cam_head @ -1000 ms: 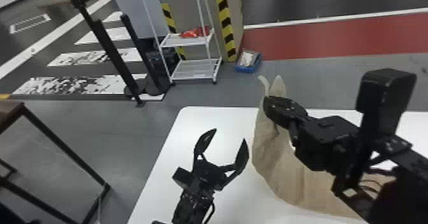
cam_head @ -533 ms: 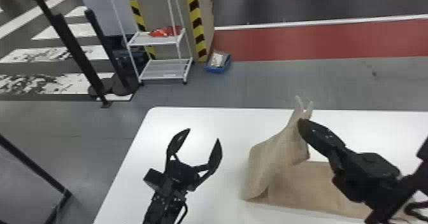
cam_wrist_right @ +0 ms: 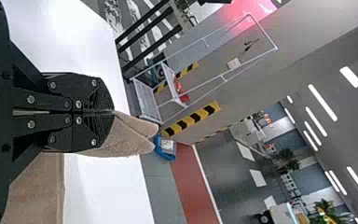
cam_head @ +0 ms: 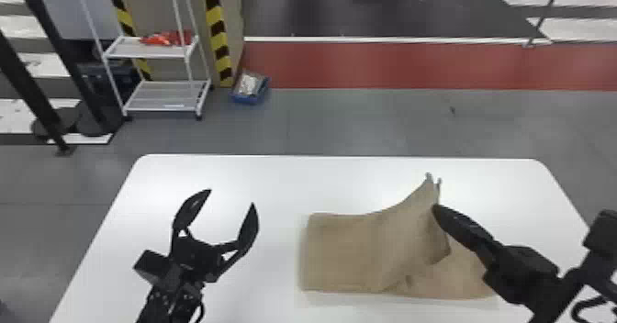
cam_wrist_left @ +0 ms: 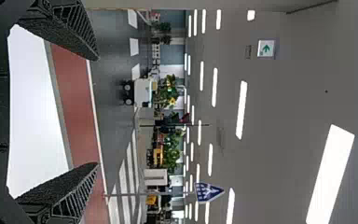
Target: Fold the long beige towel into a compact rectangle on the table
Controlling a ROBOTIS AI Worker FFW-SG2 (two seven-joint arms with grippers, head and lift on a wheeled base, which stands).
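My right gripper (cam_head: 436, 209) is at the right of the head view, holding up a peak of the beige towel (cam_head: 349, 248). The towel's left part lies flat on the white table, and more of it lies under the raised part toward the right. In the right wrist view the right gripper (cam_wrist_right: 113, 112) is shut on the towel (cam_wrist_right: 126, 137), whose pinched end sticks out past the fingertips. My left gripper (cam_head: 232, 197) stands open over the table's left side, apart from the towel. The left wrist view shows the left gripper (cam_wrist_left: 98, 112) with nothing between its fingers.
The white table (cam_head: 257, 175) has its far edge across the middle of the head view. Beyond it on the floor stand a white shelf rack (cam_head: 160, 95) and a blue box (cam_head: 250, 88). Bare tabletop lies between the left gripper and the towel.
The head view has swung to the right. My right gripper has carried the held towel end rightward across the table, and the cloth's left part has settled flatter. The left gripper remains open.
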